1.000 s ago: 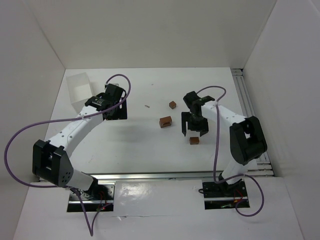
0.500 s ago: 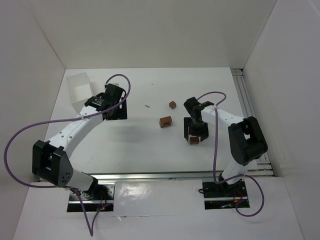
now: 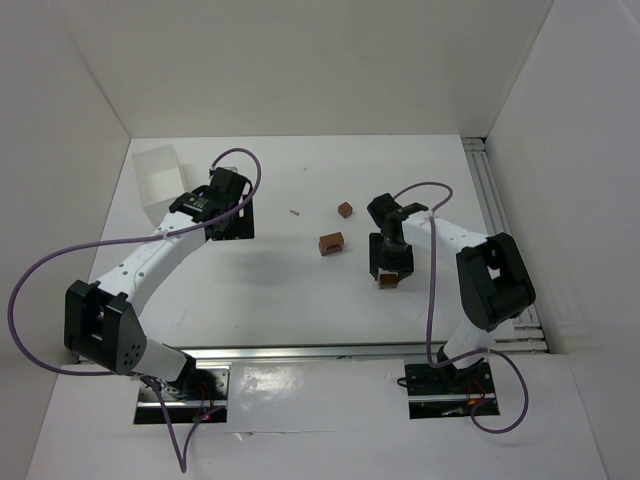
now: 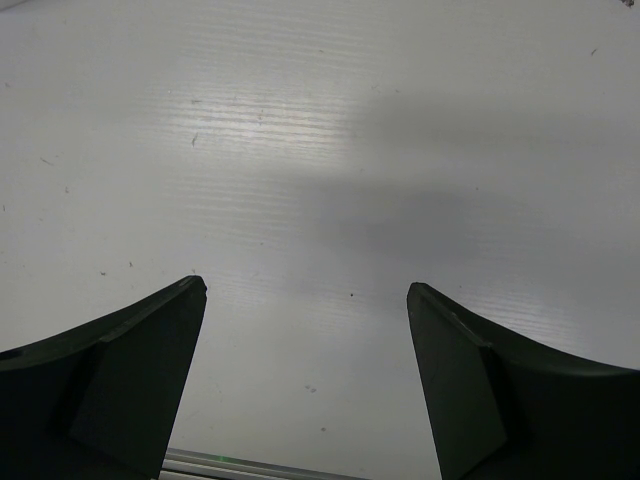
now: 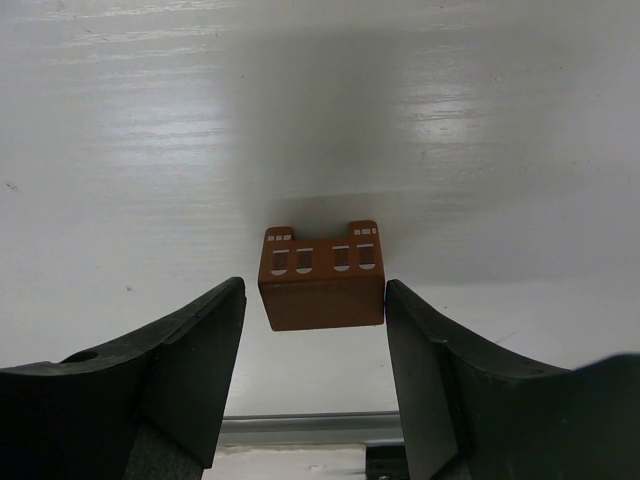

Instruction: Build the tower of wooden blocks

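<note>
Three reddish-brown wood blocks lie apart on the white table, and no tower stands in view. One block [image 3: 388, 281] sits between the fingers of my right gripper [image 3: 389, 272]. In the right wrist view this block [image 5: 322, 290] has painted windows. The right finger [image 5: 400, 300] touches its side and the left finger [image 5: 225, 305] stands a small gap away. My right gripper [image 5: 315, 285] is open around it. A larger block [image 3: 331, 243] and a small one [image 3: 345, 210] lie to the left and behind. My left gripper [image 3: 232, 222] is open and empty [image 4: 306, 288] over bare table.
A white plastic tray [image 3: 160, 180] stands at the back left beside the left arm. A tiny stick-like bit [image 3: 294, 212] lies on the table between the arms. A metal rail [image 3: 500, 220] runs along the right edge. White walls enclose the table.
My right gripper moved down and nearer over the front block and its fingers narrowed around it. The left arm has not moved.
</note>
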You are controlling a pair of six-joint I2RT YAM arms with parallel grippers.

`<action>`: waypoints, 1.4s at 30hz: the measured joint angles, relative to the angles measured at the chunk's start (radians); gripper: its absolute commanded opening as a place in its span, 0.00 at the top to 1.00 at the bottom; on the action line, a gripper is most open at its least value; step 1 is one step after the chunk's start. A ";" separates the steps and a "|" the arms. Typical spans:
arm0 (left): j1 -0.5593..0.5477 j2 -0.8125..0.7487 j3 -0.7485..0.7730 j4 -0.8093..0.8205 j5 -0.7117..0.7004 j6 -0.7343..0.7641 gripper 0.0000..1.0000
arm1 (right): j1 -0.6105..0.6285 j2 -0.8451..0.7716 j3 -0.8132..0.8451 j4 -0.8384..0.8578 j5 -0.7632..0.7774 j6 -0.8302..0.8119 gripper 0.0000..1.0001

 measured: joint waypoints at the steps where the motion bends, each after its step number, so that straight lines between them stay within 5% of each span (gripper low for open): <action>1: 0.000 0.000 0.000 0.000 0.000 0.000 0.06 | 0.000 0.000 -0.001 0.001 0.000 0.000 0.35; 24: 0.000 0.000 0.000 0.000 0.000 0.000 0.06 | 0.002 0.001 -0.001 -0.006 0.031 0.002 0.49; 33: 0.000 0.000 0.000 -0.003 0.000 0.000 0.06 | 0.023 0.020 0.351 -0.084 0.066 -0.003 0.51; 42: 0.000 0.000 0.000 -0.004 0.002 0.000 0.06 | 0.145 0.217 0.691 -0.175 0.076 -0.033 0.51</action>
